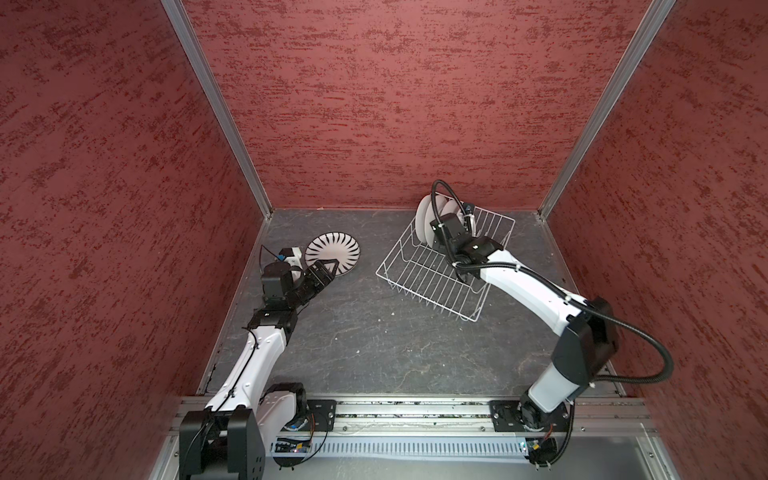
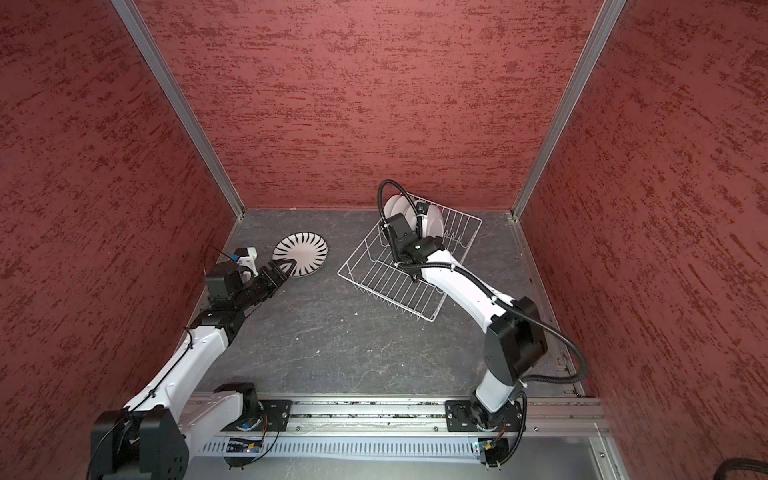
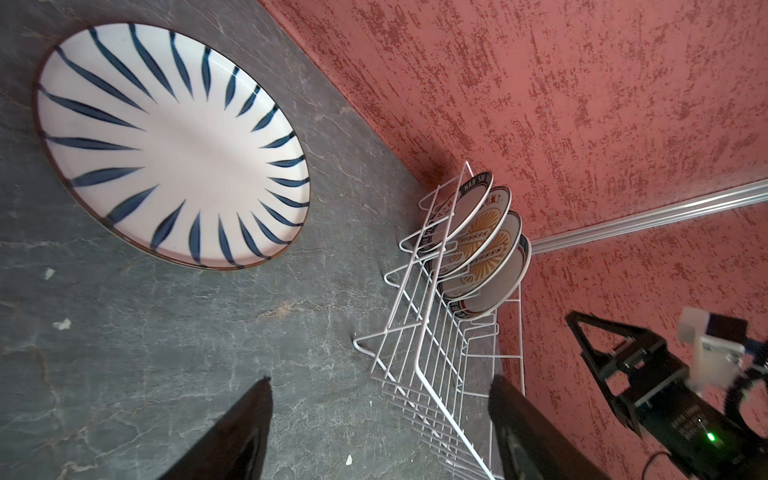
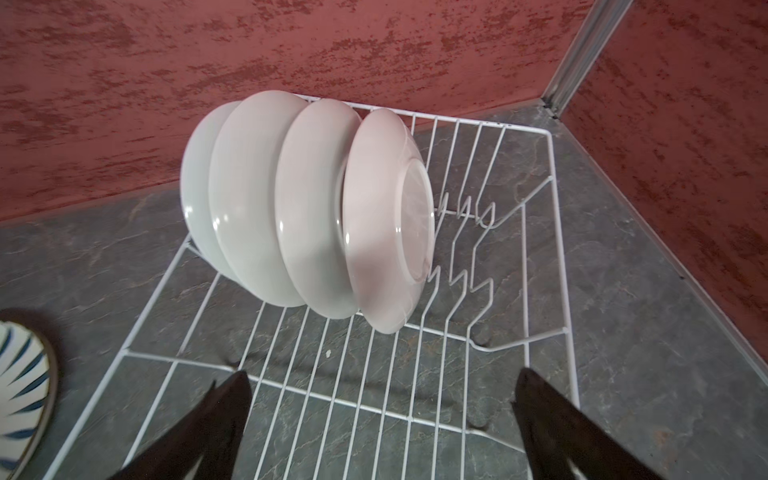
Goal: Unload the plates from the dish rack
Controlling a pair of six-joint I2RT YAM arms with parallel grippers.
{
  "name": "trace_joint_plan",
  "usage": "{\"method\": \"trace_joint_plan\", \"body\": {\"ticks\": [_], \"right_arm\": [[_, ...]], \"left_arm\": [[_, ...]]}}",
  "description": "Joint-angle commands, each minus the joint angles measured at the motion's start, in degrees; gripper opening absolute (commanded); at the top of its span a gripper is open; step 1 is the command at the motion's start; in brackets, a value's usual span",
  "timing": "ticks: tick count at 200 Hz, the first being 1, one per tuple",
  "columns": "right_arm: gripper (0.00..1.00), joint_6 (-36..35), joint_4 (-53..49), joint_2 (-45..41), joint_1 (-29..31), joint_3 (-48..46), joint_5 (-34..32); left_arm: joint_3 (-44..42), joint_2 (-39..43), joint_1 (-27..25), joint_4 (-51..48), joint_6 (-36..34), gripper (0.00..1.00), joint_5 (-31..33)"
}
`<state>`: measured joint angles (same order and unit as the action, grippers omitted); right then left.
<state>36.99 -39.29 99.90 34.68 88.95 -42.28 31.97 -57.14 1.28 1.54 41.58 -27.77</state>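
Veined slate tabletop (image 1: 374,332), round glossy plates (image 4: 316,208)

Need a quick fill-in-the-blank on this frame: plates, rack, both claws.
1. The dish rack holds ____ plates standing on edge.
2. The striped plate lies flat on the ____.
3. The left claw and the right claw are both ____, holding nothing.
Missing words: four; table; open.

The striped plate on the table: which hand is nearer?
Left. The left hand is open above the table, short of the striped plate; the right hand is above the dish rack.
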Motion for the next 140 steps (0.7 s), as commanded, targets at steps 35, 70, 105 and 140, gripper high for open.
{"method": "trace_joint_plan", "body": {"ticks": [35, 70, 105, 140], "right_arm": [[0.98, 4.31, -9.37, 8.82, -0.11, 8.99, -10.11], [0.95, -1.25, -6.06, 12.88, -0.14, 11.08, -11.02], [0.85, -3.47, -9.41, 19.08, -0.4, 17.41, -14.01], [0.81, -5.0, -11.48, 23.38, -0.74, 22.54, -16.16]], "left_arm": [[-1.65, -0.1, -1.76, 4.43, 2.66, 0.81, -1.26], [-1.06, -0.06, -3.46, 4.08, 2.23, 0.79, 0.17], [-0.94, -0.68, -4.86, 4.36, 2.19, 0.78, 0.76], [-0.77, -0.47, -5.12, 3.44, 2.09, 0.77, 0.74]]}}
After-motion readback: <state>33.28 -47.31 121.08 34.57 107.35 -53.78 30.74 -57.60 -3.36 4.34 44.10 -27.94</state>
